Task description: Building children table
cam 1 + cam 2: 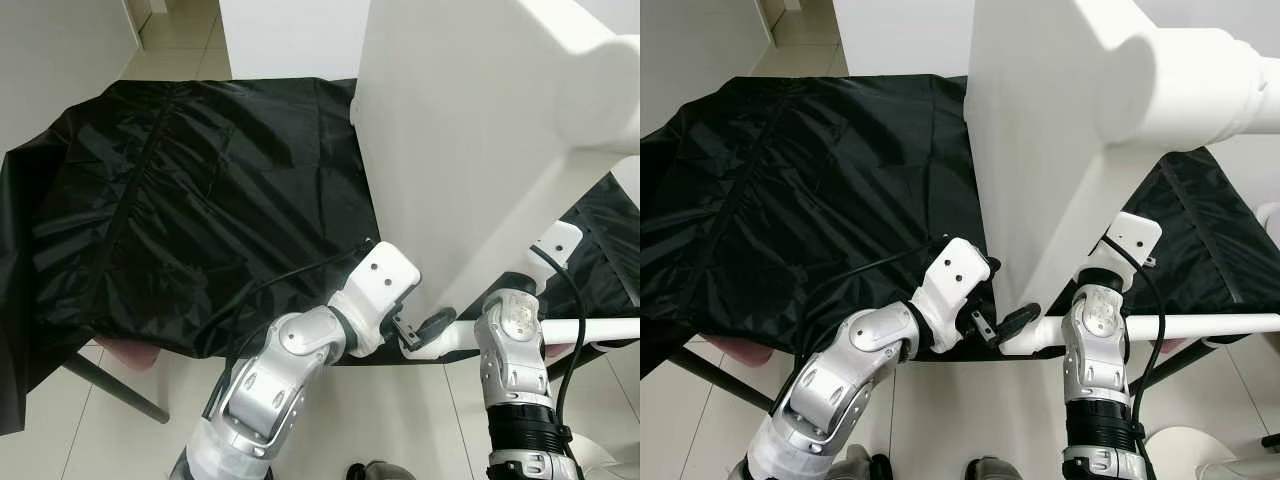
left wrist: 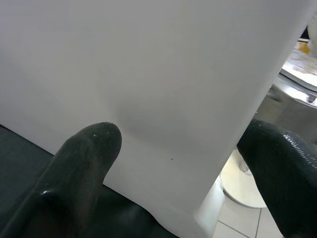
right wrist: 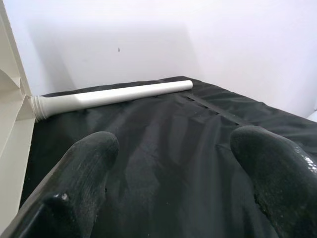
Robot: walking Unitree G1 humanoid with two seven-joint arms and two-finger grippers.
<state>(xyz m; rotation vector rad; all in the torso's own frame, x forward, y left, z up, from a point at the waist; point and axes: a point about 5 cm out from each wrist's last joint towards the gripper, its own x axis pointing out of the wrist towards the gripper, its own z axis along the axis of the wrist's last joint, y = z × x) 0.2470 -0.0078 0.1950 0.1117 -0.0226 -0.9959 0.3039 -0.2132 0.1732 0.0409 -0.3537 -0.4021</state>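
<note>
Two grippers are set at the near edge of the white tabletop (image 1: 470,150), which is stood on edge on the black-covered table (image 1: 200,200), likely to keep it braced while legs are fitted. Left gripper (image 1: 1000,322): fingers spread wide astride the panel's corner, nothing clamped. Right gripper (image 3: 173,163): fingers wide open, empty. One leg (image 3: 114,94) is seen screwed in, lying along the cloth.

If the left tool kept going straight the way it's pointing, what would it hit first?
Most likely the white tabletop standing on edge: it sits between the left tool's open fingers, close ahead, though depth is hard to judge.
</note>
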